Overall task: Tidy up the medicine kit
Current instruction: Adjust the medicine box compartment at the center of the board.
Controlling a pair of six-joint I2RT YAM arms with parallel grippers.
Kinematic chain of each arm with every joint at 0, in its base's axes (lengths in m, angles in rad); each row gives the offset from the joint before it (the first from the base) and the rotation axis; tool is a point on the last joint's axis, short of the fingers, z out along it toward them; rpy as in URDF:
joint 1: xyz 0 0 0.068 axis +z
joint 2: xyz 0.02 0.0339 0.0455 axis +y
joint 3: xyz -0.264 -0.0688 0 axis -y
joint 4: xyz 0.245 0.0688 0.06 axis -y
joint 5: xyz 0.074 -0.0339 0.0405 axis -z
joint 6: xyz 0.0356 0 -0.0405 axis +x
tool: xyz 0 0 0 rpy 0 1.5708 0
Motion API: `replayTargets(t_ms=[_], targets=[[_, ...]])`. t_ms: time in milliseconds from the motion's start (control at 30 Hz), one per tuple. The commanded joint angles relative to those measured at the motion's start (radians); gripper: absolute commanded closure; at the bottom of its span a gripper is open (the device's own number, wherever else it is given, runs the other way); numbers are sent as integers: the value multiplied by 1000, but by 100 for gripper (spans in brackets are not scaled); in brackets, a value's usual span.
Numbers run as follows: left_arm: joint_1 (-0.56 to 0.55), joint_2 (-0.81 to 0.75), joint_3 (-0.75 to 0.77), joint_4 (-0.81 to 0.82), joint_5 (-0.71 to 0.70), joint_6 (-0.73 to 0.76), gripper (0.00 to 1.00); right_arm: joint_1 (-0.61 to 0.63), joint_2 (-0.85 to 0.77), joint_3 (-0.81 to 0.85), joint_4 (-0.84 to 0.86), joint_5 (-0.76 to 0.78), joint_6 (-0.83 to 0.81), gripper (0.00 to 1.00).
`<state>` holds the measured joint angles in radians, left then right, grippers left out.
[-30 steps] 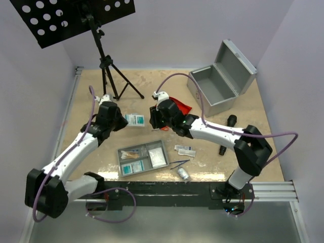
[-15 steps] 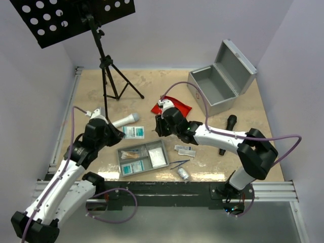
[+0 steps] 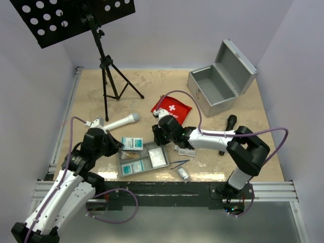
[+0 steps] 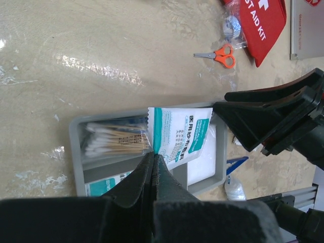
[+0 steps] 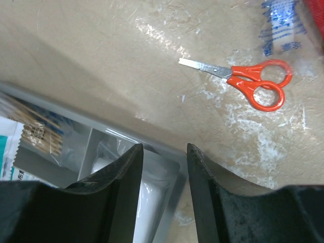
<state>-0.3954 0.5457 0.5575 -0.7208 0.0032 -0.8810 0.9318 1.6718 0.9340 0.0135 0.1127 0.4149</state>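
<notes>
1. The teal-and-white sachet (image 4: 179, 135) has left the bench. A second ago the left tool (image 4: 154, 159) already held it above the bench; now that tool, pressed together on one short edge, holds it over the grey tray (image 4: 75, 152).
2. The right tool (image 5: 164, 152) has come off the red pouch (image 3: 172, 110), which now shows in large part. Its fingers hang spread over the tray's far rim, gripping nothing.
3. That likely means one more supply is about to be sorted; the scissors (image 5: 248, 83) lie loose, and the metal case (image 3: 217, 83) stands open, well apart.
4. The sachet's long axis runs roughly along the tray's long side, free end toward the right tool, beside the cotton swabs (image 4: 114, 142).
</notes>
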Motion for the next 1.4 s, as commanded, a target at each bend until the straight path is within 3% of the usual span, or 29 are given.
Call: replayTargets(t_ms=[0,300,467,600,667,767,933,1200,1367], targets=[[-5,2,-5,29,12,-22,100,21,-1,-4,2,60,-5,53],[-5,-9,-24,58,18,-26,100,22,25,-32,-12,102,28,51],[-5,-10,-21,58,14,-22,100,22,52,-32,11,65,35,62],[-5,-12,-16,58,7,-21,100,22,69,-32,28,41,44,76],[-5,-12,-14,63,6,-22,100,22,71,-34,32,39,53,73],[-5,-12,-11,64,3,-22,100,22,22,-63,72,28,62,59],[-5,-12,-10,72,0,-22,100,22,-14,-67,80,30,44,55],[-5,37,-7,75,-31,-21,100,21,42,-12,19,68,2,74],[-5,88,-1,89,-39,-10,100,13,34,19,-53,107,-18,76]])
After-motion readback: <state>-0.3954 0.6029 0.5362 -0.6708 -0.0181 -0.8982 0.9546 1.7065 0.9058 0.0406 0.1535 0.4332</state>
